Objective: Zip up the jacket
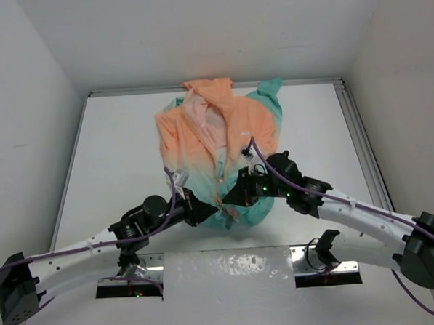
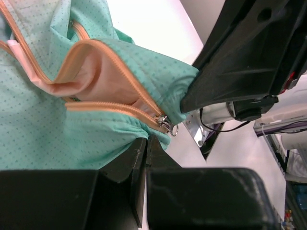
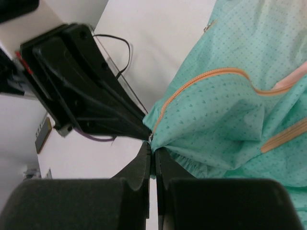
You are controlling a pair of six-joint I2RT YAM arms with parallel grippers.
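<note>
Both the left gripper (image 2: 146, 146) and the right gripper (image 3: 153, 151) pinch shut on the jacket (image 1: 233, 125) hem by the slider (image 2: 165, 125), so we tension it evenly before regripping the pull.

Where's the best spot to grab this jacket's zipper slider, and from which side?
Probably the silver pull tab at the jacket hem, coming from the open hem edge: it sticks out past the teal fabric, while the zipper tracks spread apart beyond it.

My left gripper (image 2: 146, 142) pinches the jacket (image 2: 43, 129) hem just under the slider (image 2: 164, 125) (zipper (image 2: 111, 61) gapes open above it).
</note>
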